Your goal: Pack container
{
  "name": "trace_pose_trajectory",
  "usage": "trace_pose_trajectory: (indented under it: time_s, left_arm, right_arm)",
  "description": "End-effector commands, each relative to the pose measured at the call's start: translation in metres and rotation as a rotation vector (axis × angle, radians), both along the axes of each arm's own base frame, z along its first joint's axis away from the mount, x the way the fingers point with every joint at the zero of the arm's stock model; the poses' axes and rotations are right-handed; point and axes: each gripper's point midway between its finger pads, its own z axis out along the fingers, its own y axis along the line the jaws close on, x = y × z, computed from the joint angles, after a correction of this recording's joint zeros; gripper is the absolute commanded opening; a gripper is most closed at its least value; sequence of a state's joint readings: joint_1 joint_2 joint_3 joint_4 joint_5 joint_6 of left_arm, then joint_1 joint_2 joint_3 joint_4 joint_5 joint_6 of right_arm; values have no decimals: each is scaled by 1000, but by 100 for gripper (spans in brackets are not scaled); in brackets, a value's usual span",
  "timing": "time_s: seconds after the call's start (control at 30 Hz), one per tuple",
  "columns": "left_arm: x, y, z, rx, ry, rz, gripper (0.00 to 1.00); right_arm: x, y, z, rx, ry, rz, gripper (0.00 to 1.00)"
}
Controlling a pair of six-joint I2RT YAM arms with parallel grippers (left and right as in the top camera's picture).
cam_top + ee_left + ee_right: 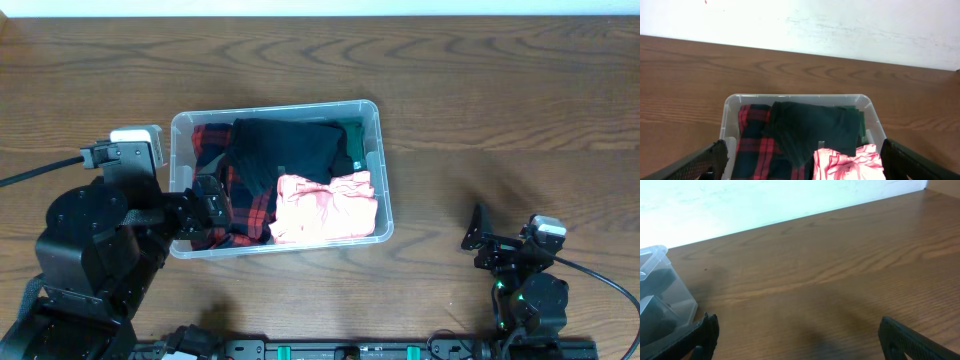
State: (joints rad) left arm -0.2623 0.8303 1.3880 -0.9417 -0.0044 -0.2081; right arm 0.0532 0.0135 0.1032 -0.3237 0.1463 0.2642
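Table (500, 90): brown wood-grain surface carrying everything.
Container (280, 108): clear bin at the middle of the table, a little toward the left edge, long sides parallel to the near edge, no lid on it.
Contents: a black garment (285, 150) on top at the far middle; red plaid cloth (245, 205) along the left end; a pink piece (325, 205) in the near right corner; green cloth (352, 135) in the far right corner.
Left gripper (210, 208): over the container's left wall, near its near left corner.
Left fingers (700, 162): spread fully wide; in the wrist view they frame the bin on either side with the clothes between them, grasping nothing. They do not touch the wall.
Right gripper (485, 240): near the table's near edge, well to the right of the container and apart from it.
Right fingers (905, 337): spread fully wide over bare wood, released, holding and touching nothing; the container's corner shows at the left of the wrist view.
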Motion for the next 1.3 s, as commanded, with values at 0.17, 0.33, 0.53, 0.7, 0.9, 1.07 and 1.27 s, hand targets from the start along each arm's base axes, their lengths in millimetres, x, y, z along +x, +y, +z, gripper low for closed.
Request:
trace_pose_trajectory:
  time_s: [0.17, 0.33, 0.53, 0.7, 0.9, 1.07, 1.27]
  left_arm:
    - [-3, 4, -2, 20, 15, 7, 98]
    - [-6, 23, -28, 49, 66, 81, 98]
    - [1, 40, -57, 11, -22, 149, 98]
    - [0, 38, -88, 3, -151, 123, 98]
    - [-3, 39, -126, -9, -270, 127, 98]
    - [-2, 40, -155, -14, -311, 133, 98]
    - [6, 40, -177, -17, -350, 135, 98]
  right_arm:
    - [0, -1, 0, 17, -7, -7, 99]
    - [0, -1, 0, 17, -7, -7, 99]
    - [0, -1, 0, 17, -7, -7, 99]
    - [0, -1, 0, 17, -7, -7, 99]
    - [0, -1, 0, 17, -7, -7, 99]
    - [0, -1, 0, 17, -7, -7, 99]
    - [0, -1, 0, 17, -7, -7, 99]
